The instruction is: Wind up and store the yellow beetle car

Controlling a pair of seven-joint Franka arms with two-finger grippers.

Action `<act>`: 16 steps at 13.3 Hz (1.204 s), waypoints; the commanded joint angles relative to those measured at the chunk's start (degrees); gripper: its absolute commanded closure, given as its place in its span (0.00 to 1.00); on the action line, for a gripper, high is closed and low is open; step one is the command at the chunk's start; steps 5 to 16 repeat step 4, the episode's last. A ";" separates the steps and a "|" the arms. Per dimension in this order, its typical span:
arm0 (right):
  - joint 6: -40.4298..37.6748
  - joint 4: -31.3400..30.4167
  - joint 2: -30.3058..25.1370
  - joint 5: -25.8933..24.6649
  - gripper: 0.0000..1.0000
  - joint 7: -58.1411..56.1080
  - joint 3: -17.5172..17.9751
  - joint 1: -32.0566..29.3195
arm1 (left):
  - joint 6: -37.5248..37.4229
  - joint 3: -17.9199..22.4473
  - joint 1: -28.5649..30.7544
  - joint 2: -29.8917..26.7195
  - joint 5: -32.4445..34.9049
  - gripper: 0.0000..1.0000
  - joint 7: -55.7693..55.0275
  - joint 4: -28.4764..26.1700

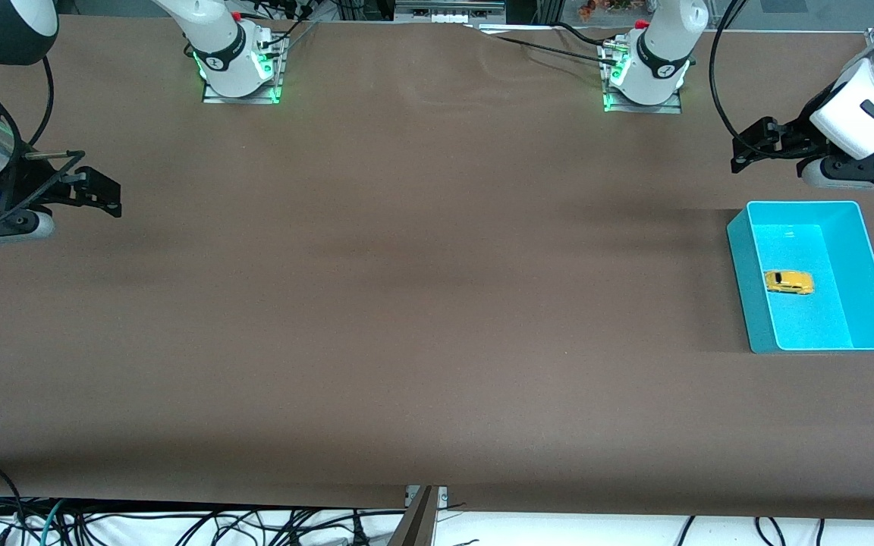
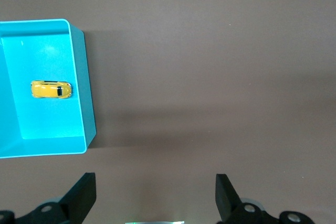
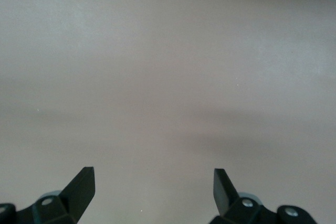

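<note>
Right gripper (image 1: 107, 199) hangs over bare brown table (image 1: 407, 303) at the right arm's end, fingers spread wide and holding nothing. Left gripper (image 1: 744, 152) hovers at the left arm's end, also wide apart and empty, above the table just beside a teal bin (image 1: 740, 288). Inside that bin, on its floor, lies the yellow beetle car (image 1: 789, 282), apart from both grippers.

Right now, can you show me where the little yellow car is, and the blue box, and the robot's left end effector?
yellow beetle car (image 1: 789, 282): front view, on its roof.
blue box (image 1: 745, 282): front view, on its side wall.
left end effector (image 2: 155, 195): left wrist view, midway between its open fingertips.
</note>
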 commanded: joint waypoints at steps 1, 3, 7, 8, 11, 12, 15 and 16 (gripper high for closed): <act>0.17 0.08 -0.17 -0.24 0.00 0.15 0.03 -0.01 | -1.55 0.65 -1.85 1.35 2.76 0.00 -0.62 2.66; 0.17 0.08 -0.17 -0.24 0.00 0.15 0.03 -0.01 | -1.55 0.65 -1.76 1.26 2.68 0.00 -0.53 2.58; 0.17 0.08 -0.17 -0.24 0.00 0.15 0.03 -0.10 | -1.55 0.65 -1.76 1.26 2.59 0.00 -0.53 2.58; 0.17 0.08 -0.17 -0.24 0.00 0.15 0.03 -0.10 | -1.55 0.65 -1.76 1.26 2.59 0.00 -0.53 2.58; 0.17 0.08 -0.17 -0.24 0.00 0.15 0.03 -0.10 | -1.55 0.65 -1.76 1.26 2.59 0.00 -0.53 2.58; 0.17 0.08 -0.17 -0.24 0.00 0.15 0.03 -0.10 | -1.55 0.65 -1.76 1.26 2.59 0.00 -0.53 2.58; 0.17 0.08 -0.17 -0.24 0.00 0.15 0.03 -0.10 | -1.55 0.65 -1.76 1.26 2.59 0.00 -0.53 2.58; 0.17 0.08 -0.17 -0.24 0.00 0.15 0.03 -0.10 | -1.55 0.65 -1.76 1.26 2.59 0.00 -0.53 2.58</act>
